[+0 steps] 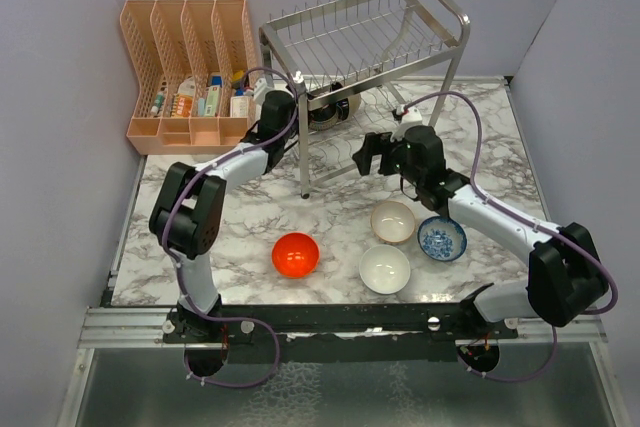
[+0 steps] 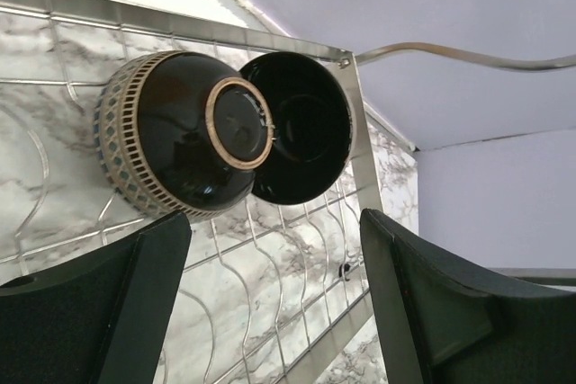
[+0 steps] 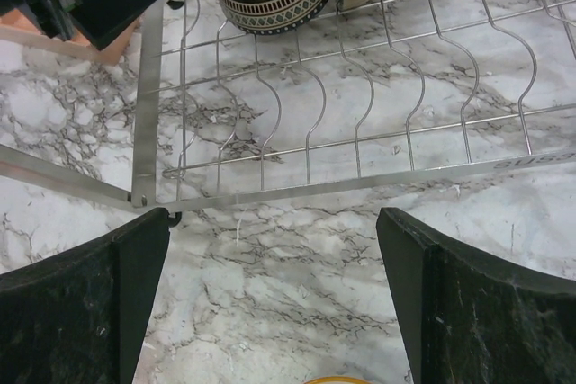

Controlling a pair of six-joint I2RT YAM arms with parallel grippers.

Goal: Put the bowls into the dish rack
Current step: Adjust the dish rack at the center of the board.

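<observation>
Bowls, six counted. Dark brown bowl (image 2: 180,141) lies tipped beside another on lower tier of dish rack (image 1: 360,37), foot ring facing left gripper (image 2: 270,303), just beyond its spread, empty fingers. Right gripper (image 3: 270,294) likewise splayed, holding nothing, over marble table (image 1: 250,217) just outside rack's front rail. Four bowls on table: red-orange (image 1: 296,254) alone; beige-pink (image 1: 393,220), white (image 1: 385,268) and blue-patterned (image 1: 441,238) bunched near right arm. Open marble between rack legs and bowls. One peach organiser (image 1: 190,57) beside rack, back left.
</observation>
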